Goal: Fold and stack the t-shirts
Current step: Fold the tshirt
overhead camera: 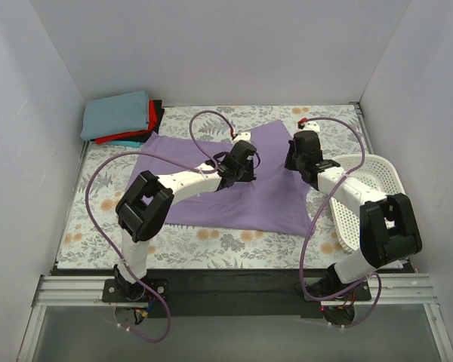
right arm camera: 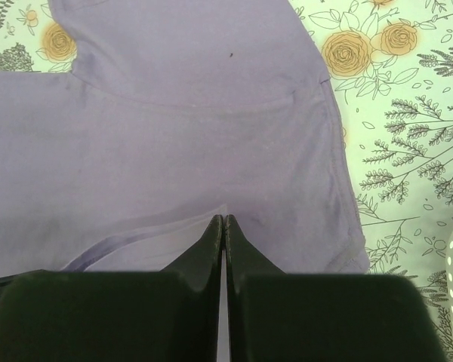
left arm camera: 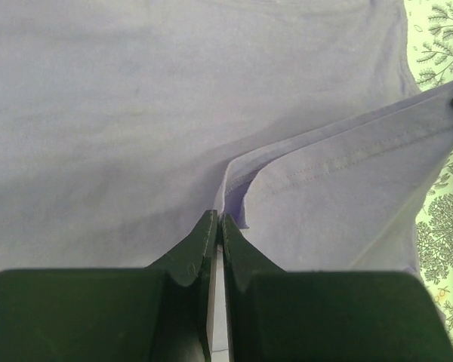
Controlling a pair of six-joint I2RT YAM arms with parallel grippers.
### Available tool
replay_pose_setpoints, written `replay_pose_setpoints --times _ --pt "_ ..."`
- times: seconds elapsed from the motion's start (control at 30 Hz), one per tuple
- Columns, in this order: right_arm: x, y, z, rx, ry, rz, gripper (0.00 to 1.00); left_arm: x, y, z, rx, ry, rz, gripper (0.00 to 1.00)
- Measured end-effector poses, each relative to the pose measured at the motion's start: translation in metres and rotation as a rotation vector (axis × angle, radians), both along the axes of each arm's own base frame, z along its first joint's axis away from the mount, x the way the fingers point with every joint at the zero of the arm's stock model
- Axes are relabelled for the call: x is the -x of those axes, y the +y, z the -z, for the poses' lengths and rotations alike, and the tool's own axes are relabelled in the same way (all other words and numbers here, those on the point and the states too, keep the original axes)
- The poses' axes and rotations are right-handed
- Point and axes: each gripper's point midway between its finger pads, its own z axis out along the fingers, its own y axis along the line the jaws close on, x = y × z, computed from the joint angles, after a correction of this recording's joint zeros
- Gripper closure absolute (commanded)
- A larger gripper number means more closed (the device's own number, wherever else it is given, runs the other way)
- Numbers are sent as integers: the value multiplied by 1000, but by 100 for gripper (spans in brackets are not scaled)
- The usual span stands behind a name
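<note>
Got the purple shirt [overhead camera: 234, 207] spread across the middle of the table [overhead camera: 98, 204], mostly flat, with one edge turned up toward the far side. Looks like mid-fold, carrying a pinched edge over the body.

To do it well: move both arms together at the same height, and keep the held edge taut and straight. Lift just enough to avoid dragging the layer underneath, then lay it down square with the opposite side before letting go. Probably worth watching for bunching between the two pinch points.

As for shirt vs fingers: no gap to close. Left gripper [left arm camera: 217, 220] pressed together on a raised hem fold. Right gripper [right arm camera: 223, 220] squeezed tight too, seemingly on a thin layer of cloth right at the tips.

Further out, mind the basket [overhead camera: 377, 177] just beside the right arm. Save the stack [overhead camera: 121, 117] in the far-left corner for after.
</note>
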Motion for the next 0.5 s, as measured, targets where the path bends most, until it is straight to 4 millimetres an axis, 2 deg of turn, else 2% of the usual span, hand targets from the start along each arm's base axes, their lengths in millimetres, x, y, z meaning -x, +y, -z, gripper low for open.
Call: replay_pose_setpoints --times 0.17,0.4,0.43,0.5 --pt "-1 -7 10 5 22 18 99 2 5 8 -6 18 -15 100" --pt "-4 -18 18 3 41 44 98 -2 8 7 7 19 -33 96" --pt "-4 -18 20 2 47 45 96 -3 8 6 11 18 -38 96" --pt "-5 -19 23 -4 56 43 86 -6 10 6 14 18 -45 86"
